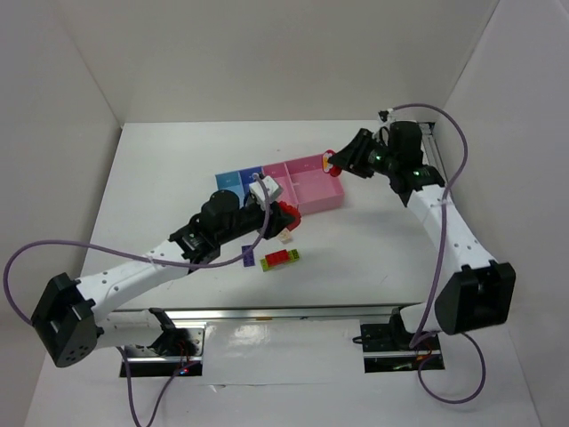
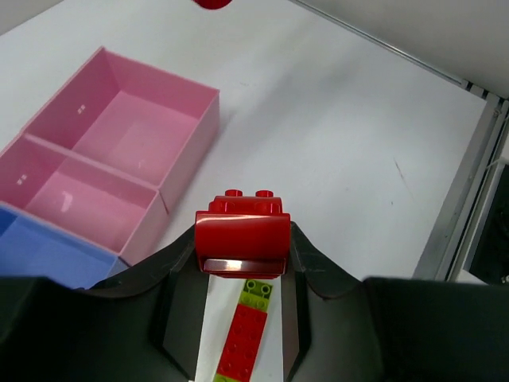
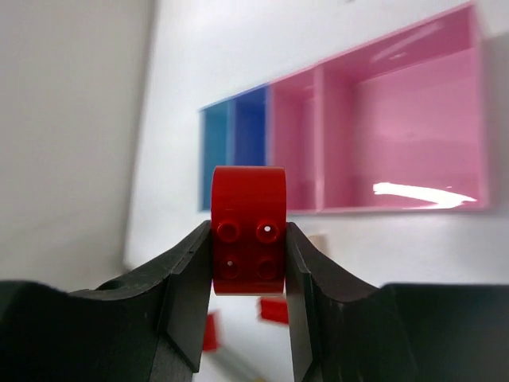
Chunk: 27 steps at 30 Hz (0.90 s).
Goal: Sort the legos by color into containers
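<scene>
**A:** Where do the reds sit?

**B:** Both are off the surface. The left arm's fingers [image 2: 242, 247] pinch a chunky, stepped red plastic brick [image 2: 242, 219]. The right arm's fingers [image 3: 248, 239] are clamped on a round-topped red studded brick [image 3: 248, 191].

**A:** And the trays?

**B:** The row of four joined shallow plastic trays [image 1: 293, 169] runs roughly 9 to 3 o'clock in the top view, going light blue, darker blue, pink, wider pink. The wider pink tray [image 1: 322, 203] is the end one, at 3.

**A:** Which arm is nearer to it?

**B:** It's close. From above, the right arm's fingers hang by that tray's far right corner, with its floor toward 8 o'clock. The left arm's fingers are at its near left corner, with the pink compartments at about 1 o'clock. In the left wrist view they lie at 10 o'clock from the stepped brick. I'd guess the right arm is a touch nearer, though height is hard to read from above.

**A:** What's left on the surface?

**B:** A lime green and red stacked strip [image 1: 280, 259], a small purple brick [image 1: 248, 256] and a beige brick [image 1: 285, 237], all at 6 o'clock from the row, beneath the left arm.

**A:** So the next move?

**B:** Probably a short carry inward and a release. Both reds should go into the same compartment.
</scene>
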### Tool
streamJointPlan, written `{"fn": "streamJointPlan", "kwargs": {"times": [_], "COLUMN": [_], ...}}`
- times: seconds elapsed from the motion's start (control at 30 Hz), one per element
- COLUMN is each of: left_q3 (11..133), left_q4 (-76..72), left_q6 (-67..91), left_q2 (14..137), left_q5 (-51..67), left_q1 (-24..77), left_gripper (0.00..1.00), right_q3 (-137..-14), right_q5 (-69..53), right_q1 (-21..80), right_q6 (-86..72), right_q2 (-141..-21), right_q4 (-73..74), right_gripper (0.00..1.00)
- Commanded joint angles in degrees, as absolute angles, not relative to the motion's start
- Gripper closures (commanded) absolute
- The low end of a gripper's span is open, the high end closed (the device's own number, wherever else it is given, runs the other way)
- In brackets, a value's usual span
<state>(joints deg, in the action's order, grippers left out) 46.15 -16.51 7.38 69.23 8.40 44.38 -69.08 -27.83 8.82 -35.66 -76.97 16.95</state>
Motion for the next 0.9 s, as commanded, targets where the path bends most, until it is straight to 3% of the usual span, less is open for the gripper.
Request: {"fn": "streamJointPlan", "kwargs": {"times": [0.0,0.23,0.33,0.43,0.53,0.57,0.63,0.77,0.8,0.87], "left_q3": [50.10,52.73,53.26,53.79,54.49,55.62,57.03,59.50,59.50,61.51], "left_q4": [-8.89,-2.82,-2.20,-1.67,-0.53,-0.01,1.93,1.06,0.10,-1.49], "left_q6": [11.68,16.61,17.40,18.19,18.72,19.42,20.82,22.15,22.67,25.03], "left_q2": [64.08,59.24,59.24,59.76,60.29,61.25,63.01,67.14,68.98,71.79], "left_q5": [5.29,3.96,4.91,5.63,5.63,7.19,10.18,22.03,28.85,35.04], "left_q1": [43.07,40.44,40.43,40.43,39.12,38.50,35.35,29.19,26.48,23.83], "left_gripper": [1.00,1.00,1.00,1.00,1.00,1.00,1.00,1.00,1.00,1.00], "right_q3": [-73.73,-78.05,-80.41,-83.31,-85.96,-85.96,-84.47,-75.79,-71.41,-67.61], "right_q5": [-11.45,-9.75,-6.00,-5.36,-3.26,-3.25,-2.64,-6.93,-11.03,-19.37], "right_q1": [11.60,14.85,16.87,17.58,18.11,18.63,18.63,18.63,17.76,17.75], "right_q6": [-27.87,-27.86,-27.86,-28.56,-27.43,-27.42,-27.42,-26.10,-26.71,-27.24], "right_q2": [-84.97,-98.08,-102.38,-106.60,-107.31,-106.01,-102.16,-90.99,-88.79,-83.34], "right_q4": [20.75,16.27,15.56,16.07,17.75,17.75,18.28,14.25,12.85,8.28], "right_gripper": [0.81,0.81,0.76,0.53,0.18,0.14,0.14,0.28,0.32,0.32]}}
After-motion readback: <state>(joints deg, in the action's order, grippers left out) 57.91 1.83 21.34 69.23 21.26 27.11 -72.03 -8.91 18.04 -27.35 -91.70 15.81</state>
